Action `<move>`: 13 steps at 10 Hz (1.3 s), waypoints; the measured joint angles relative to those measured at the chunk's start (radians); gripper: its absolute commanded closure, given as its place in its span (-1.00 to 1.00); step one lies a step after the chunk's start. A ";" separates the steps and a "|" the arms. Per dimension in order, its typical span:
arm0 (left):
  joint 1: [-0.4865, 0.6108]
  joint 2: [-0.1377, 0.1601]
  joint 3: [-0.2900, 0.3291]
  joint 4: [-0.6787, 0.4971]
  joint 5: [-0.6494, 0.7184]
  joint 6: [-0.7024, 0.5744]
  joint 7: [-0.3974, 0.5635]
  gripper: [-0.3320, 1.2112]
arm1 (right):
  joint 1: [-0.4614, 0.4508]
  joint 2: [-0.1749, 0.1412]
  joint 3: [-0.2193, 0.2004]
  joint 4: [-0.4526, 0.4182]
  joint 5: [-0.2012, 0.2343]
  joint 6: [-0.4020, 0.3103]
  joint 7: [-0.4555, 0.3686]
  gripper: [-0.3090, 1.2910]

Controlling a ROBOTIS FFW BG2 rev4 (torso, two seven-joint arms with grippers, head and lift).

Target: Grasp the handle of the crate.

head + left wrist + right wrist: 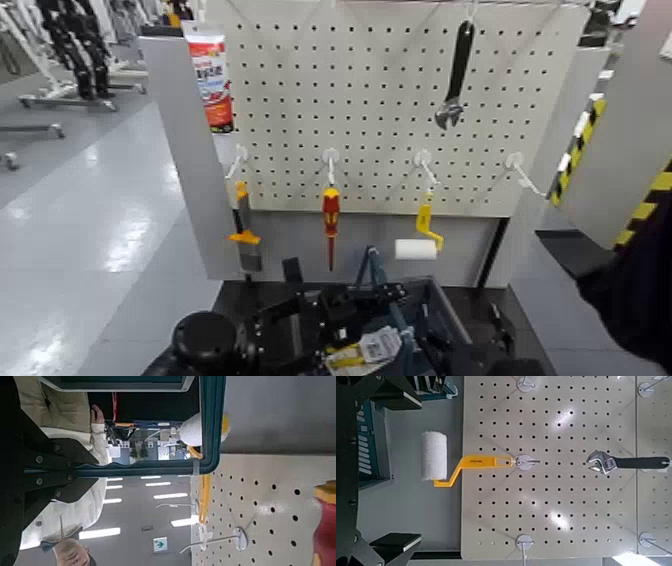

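The handle (372, 268) stands upright above the crate (440, 310), below the pegboard (400, 100) – easy to reach; left gripper (330, 320) sits close, and its fingers are closed

Readable text is scarce. A red-and-white tube (209, 78) at the pegboard's (380, 100) upper left corner carries rows of printed characters, too small to make out. A white tag (380, 346) on the dark equipment at the lower edge of the head view bears fine black print, likewise illegible. In the left wrist view a small green sign (161, 544) hangs from the ceiling with a white figure, possibly an exit pictogram. The tools show no legible brand marks.
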 measured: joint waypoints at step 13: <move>0.248 0.091 0.129 -0.403 0.100 0.102 0.230 0.97 | 0.011 0.002 -0.007 0.000 -0.007 -0.002 -0.013 -0.45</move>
